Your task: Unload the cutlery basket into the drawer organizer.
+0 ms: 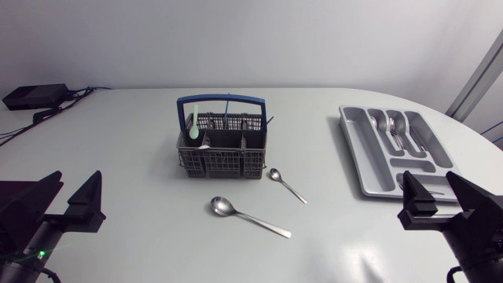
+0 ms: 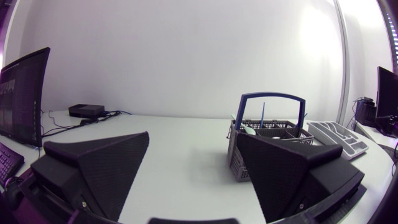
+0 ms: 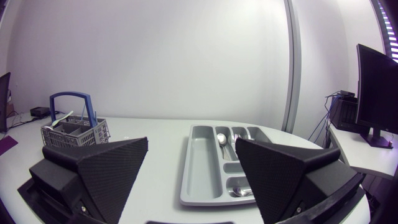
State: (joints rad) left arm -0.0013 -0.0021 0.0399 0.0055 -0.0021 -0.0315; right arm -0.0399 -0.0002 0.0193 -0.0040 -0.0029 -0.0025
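The grey cutlery basket [image 1: 220,149] with a blue handle stands mid-table and holds a green spoon [image 1: 194,124] and some dark cutlery. In front of it a large metal spoon [image 1: 247,216] and a small spoon [image 1: 287,185] lie on the table. At the right lies the grey drawer organizer [image 1: 369,149] with metal cutlery [image 1: 397,130] in its middle compartments. My left gripper [image 1: 63,200] stands open at the near left, with the basket [image 2: 267,146] well ahead of it. My right gripper [image 1: 448,203] is open by the organizer's near end [image 3: 202,168], holding nothing.
A black box [image 1: 35,96] with cables sits at the table's far left corner. The table's edge curves round behind the organizer on the right.
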